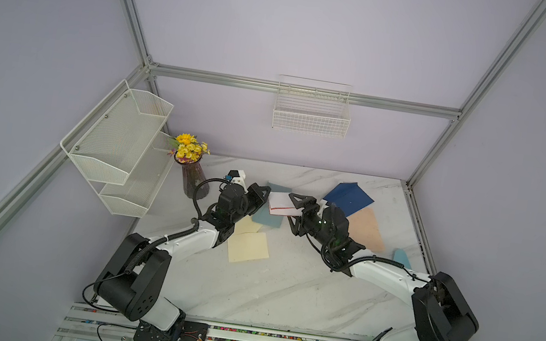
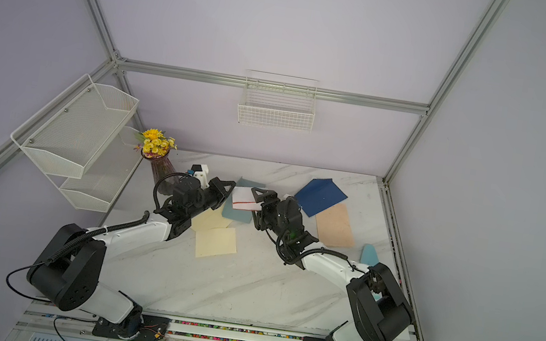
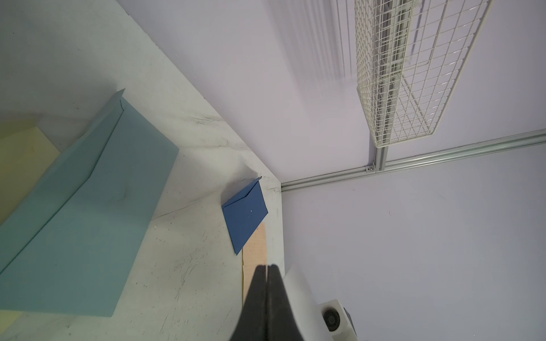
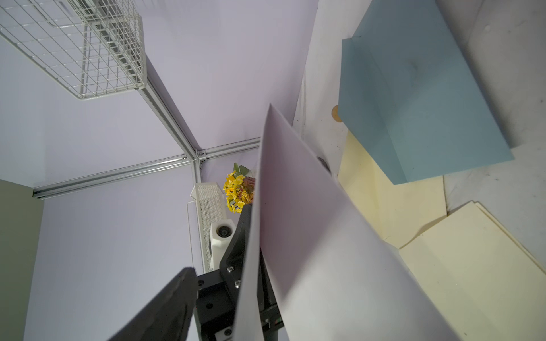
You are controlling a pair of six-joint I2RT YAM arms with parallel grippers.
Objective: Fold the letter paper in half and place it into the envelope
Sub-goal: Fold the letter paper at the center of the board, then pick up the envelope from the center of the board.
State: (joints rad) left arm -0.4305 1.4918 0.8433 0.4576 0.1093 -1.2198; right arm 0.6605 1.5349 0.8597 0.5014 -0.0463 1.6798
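Observation:
A white letter paper (image 1: 279,201) with a red line along one edge hangs doubled over in the air above the table's back middle. My left gripper (image 1: 267,192) is shut on its left edge. In the left wrist view the fingertips (image 3: 263,274) are pressed together and the paper (image 3: 297,295) curves away beside them. My right gripper (image 1: 291,209) stands open around the paper's other side. In the right wrist view one finger (image 4: 177,295) shows and the paper (image 4: 310,236) hides the other. A teal envelope (image 1: 269,218) lies below with its flap raised.
A dark blue envelope (image 1: 348,197) and a peach sheet (image 1: 365,229) lie at the back right. Cream sheets (image 1: 248,246) lie in front of the left gripper. A flower vase (image 1: 190,173) stands back left under a mesh shelf (image 1: 121,145). A wire basket (image 1: 311,111) hangs on the back wall.

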